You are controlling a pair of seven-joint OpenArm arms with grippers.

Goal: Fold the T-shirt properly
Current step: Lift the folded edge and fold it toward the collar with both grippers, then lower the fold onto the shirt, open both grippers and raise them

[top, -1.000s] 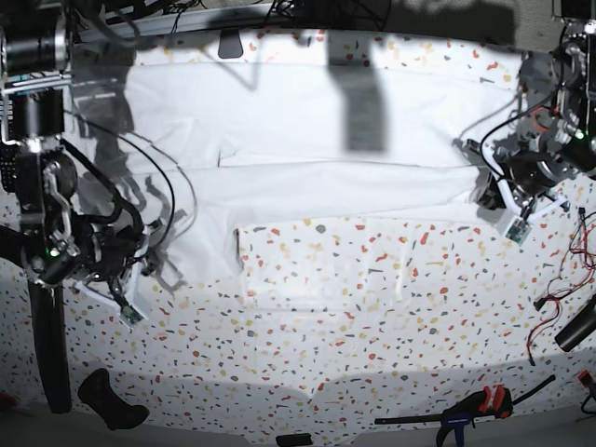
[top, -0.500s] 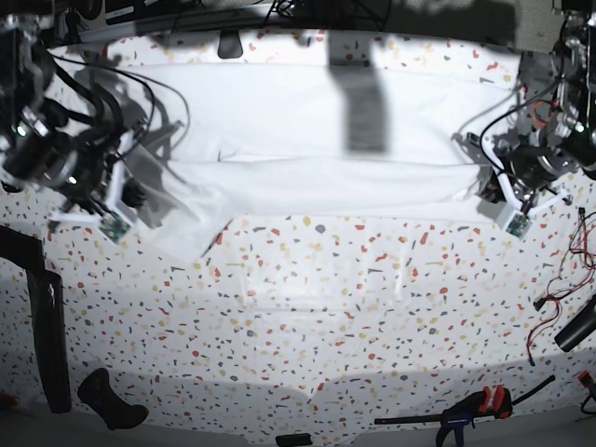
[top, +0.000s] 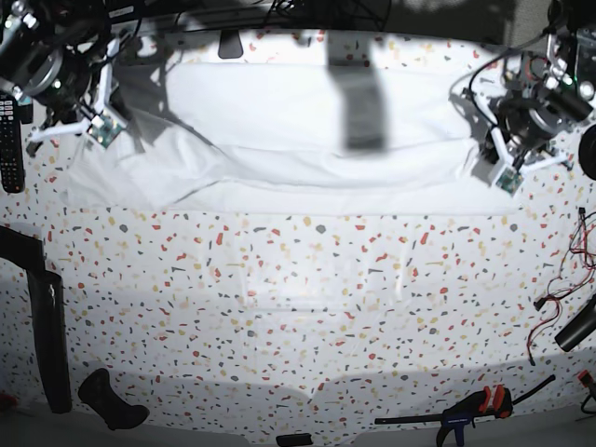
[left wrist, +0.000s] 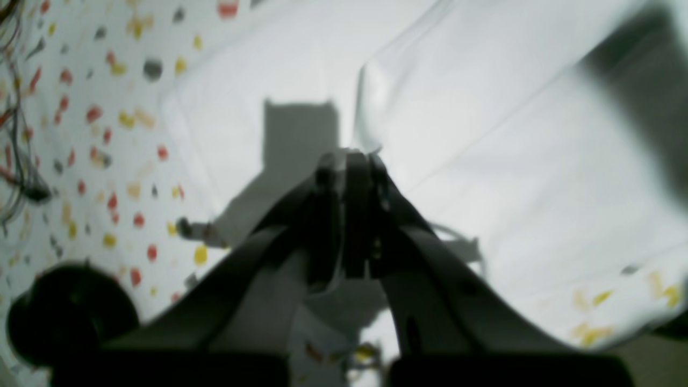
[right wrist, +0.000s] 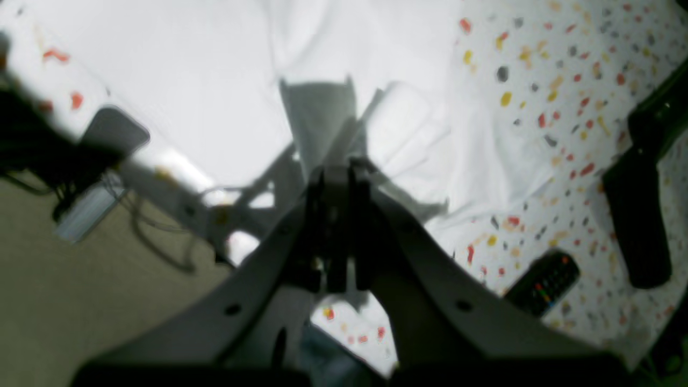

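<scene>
Two end effectors are up at the far side of the counter, one at each end of the cloth. Left end effector has its fingers pressed together, and in its wrist view a thin edge of white fabric sits right at the tips, so it looks pinched on the T-shirt, though the picture is blurred. In the base view that left end effector hangs at the shirt's right-hand edge. Over to the right end effector: fingers shut tight as well, held above the white cloth, and whether any fabric is caught between them I cannot tell from the soft focus. In the base view this right end effector sits at the shirt's upper left corner. The T-shirt itself lies spread wide across the back of the counter, with a fold line running across its width and its near hem lying roughly straight; a dark band of shadow crosses it near the middle. Outward from there: a remote control lies at the left edge, also visible in the right wrist view beside a black post. Along the near edge lie a clamp with a red and black handle and a dark handle-shaped object; red and black wires trail on the right.
</scene>
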